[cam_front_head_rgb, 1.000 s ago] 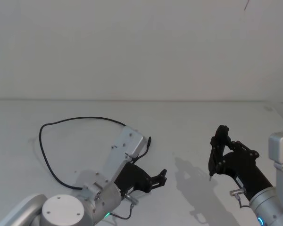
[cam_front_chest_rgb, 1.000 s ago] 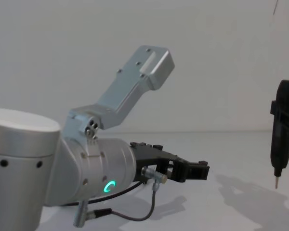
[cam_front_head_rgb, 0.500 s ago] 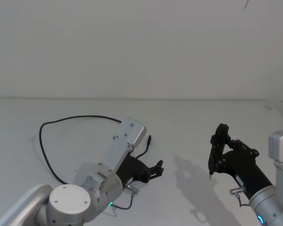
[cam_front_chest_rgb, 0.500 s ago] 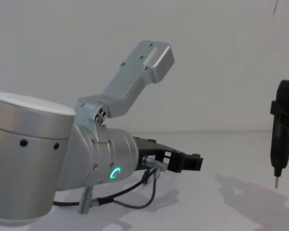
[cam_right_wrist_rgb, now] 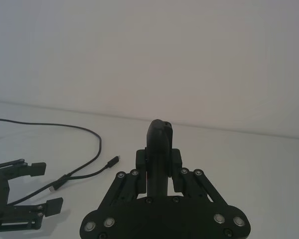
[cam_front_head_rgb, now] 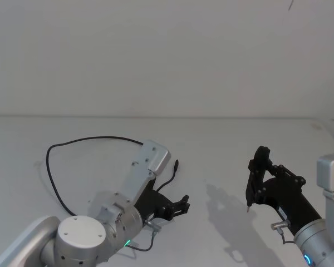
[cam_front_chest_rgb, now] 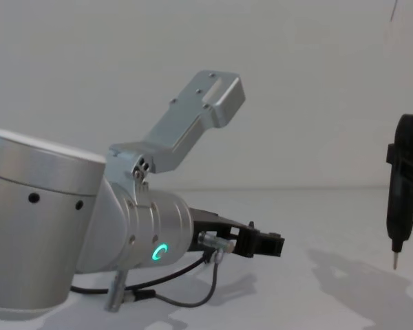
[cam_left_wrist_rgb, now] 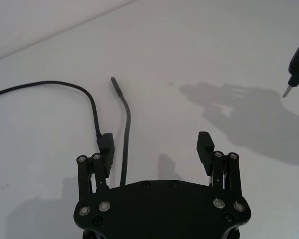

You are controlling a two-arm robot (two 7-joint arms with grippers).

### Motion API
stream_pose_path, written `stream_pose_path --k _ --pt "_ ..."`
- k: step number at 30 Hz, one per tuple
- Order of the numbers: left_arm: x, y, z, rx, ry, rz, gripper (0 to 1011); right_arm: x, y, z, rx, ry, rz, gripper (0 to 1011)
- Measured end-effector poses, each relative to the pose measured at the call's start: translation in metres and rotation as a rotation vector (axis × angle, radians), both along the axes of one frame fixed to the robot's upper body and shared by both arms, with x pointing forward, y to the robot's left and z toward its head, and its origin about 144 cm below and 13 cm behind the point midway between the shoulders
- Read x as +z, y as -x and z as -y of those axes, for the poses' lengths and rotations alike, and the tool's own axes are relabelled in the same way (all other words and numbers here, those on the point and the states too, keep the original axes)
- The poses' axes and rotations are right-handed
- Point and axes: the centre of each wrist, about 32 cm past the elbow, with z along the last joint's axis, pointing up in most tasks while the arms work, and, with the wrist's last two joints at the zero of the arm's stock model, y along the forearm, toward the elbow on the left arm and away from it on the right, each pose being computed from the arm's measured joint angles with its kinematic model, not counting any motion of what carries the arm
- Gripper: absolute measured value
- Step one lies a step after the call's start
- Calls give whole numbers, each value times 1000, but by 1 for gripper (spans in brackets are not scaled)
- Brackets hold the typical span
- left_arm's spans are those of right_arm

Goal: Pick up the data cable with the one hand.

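Observation:
The data cable (cam_front_head_rgb: 83, 141) is a thin black cord looping across the white table's left half, with a plug end (cam_front_head_rgb: 175, 165) near the middle. My left gripper (cam_front_head_rgb: 178, 206) hovers low just in front of that end, open. In the left wrist view one strand of the cable (cam_left_wrist_rgb: 125, 144) runs between the fingers of the left gripper (cam_left_wrist_rgb: 156, 144), close to one finger, and its plug (cam_left_wrist_rgb: 114, 82) lies beyond them. A second strand (cam_left_wrist_rgb: 92, 104) passes behind that finger. The right wrist view shows the cable (cam_right_wrist_rgb: 89, 135) and the open left gripper (cam_right_wrist_rgb: 44, 186) from the side.
My right gripper (cam_front_head_rgb: 249, 207) holds a slim black tool with a pointed metal tip above the table on the right (cam_front_chest_rgb: 396, 258). A short grey lead (cam_front_chest_rgb: 210, 292) dangles under the left wrist. The white table (cam_front_head_rgb: 222, 150) meets a plain wall behind.
The left gripper has drawn back a little to the left and sunk lower toward the table, staying open. The right arm has not moved.

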Motion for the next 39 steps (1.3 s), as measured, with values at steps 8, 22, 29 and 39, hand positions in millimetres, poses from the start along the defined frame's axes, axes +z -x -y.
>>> stream_pose_path --k 8,22,29,39 --pt "-2 -1 -2 13 2 -15 1001 0 0 0 0 0 0 279" --pt "-6 -7 -2 42 8 -29 741 0 0 0 0 0 0 279" --pt "-9 -11 -1 38 6 -39 522 0 0 0 0 0 0 279" --pt "-12 -14 1 27 2 -50 183 0 0 0 0 0 0 279"
